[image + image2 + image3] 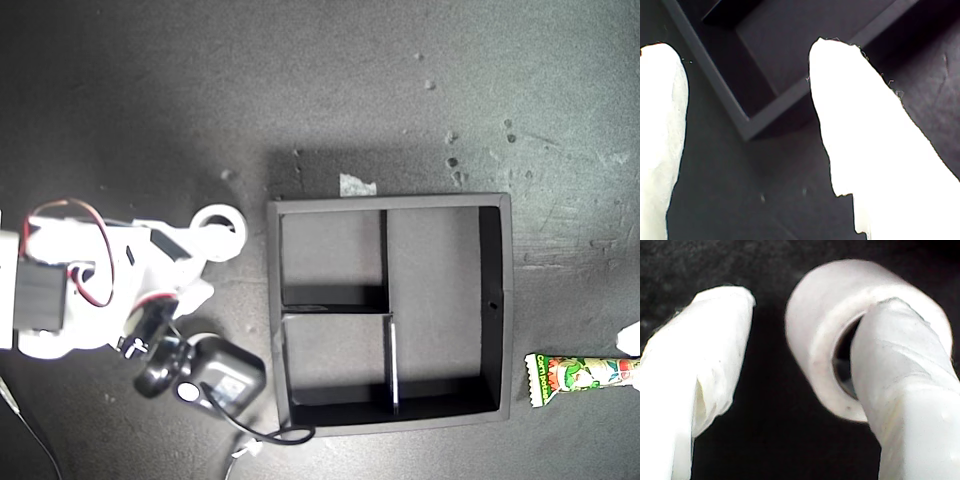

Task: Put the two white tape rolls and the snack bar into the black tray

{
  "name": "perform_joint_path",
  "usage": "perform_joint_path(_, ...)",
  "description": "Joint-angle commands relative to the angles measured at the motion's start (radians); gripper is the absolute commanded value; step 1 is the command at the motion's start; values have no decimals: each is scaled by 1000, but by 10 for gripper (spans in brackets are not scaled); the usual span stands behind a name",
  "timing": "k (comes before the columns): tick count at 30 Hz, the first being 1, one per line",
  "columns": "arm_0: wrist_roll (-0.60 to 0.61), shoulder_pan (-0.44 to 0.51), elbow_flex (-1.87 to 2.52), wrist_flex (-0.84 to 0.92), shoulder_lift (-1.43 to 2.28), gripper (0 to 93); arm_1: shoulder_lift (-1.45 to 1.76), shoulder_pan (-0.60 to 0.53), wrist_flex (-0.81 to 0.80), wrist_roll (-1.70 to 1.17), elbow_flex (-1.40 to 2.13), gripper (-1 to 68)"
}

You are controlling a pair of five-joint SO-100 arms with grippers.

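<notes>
Exterior view, left edge: a white arm with red wiring lies over the dark desk. The tape roll at its tip matches the second wrist view, so it carries my second gripper.

White tape roll: lying on the desk, just off the black tray's left wall, near the tray's upper left corner, outside the tray. In the second wrist view the fingers of my second gripper stand apart. One finger reaches into the centre hole of the roll; the other finger stands clear of the roll's outer side. No clamping is seen.

Below the arm, a black camera unit with its cable rests close to the tray's lower left corner.

Black tray: square, in the middle of the desk, with inner dividers. A small white scrap lies on the desk just above its top wall.

My first gripper: fingers wide apart, nothing between them, above the desk by one corner of the tray. Its place in the exterior view cannot be told.

Snack bar: flat on the desk to the tray's right in the exterior view, outside the tray and just beside its lower right corner.
</notes>
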Motion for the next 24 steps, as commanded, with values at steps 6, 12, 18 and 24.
perform_joint_path(6,-26,-29,2,5,-44,154,-2,9,-15,-25,-3,155)
perform_joint_path(12,-55,-46,-41,29,-127,145,-2,6,-41,-35,15,155)
perform_joint_path(18,-12,-20,-89,60,-72,156,-2,-3,-44,-35,21,153)
perform_joint_path(24,-6,-11,-87,87,9,153,-2,-5,-44,-37,25,152)
